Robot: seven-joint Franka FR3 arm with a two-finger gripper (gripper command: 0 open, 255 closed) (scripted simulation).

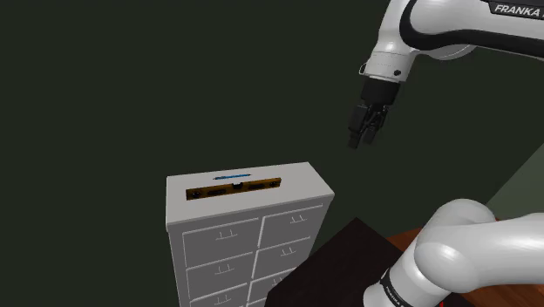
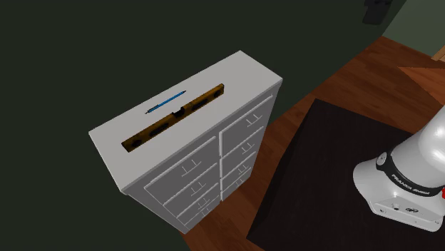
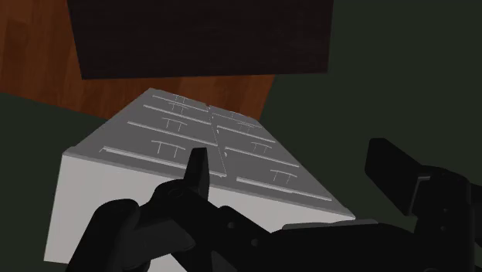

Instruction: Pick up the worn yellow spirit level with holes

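The gripper (image 1: 360, 141) hangs high in the air above the stand, fingers parted with nothing between them. The wrist view makes that gap plain and looks past it onto the drawer fronts of the white chest of drawers (image 2: 235, 71). Farther out, the yellow spirit level (image 2: 173, 118) lies flat along the chest's top, untouched and well apart from the gripper. The second exterior view adds a blue pen (image 2: 166, 103) just beside it. By my judgement the reach, descent, grasp and lift all remain

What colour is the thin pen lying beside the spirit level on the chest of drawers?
Blue. The pen shows best in the second exterior view.
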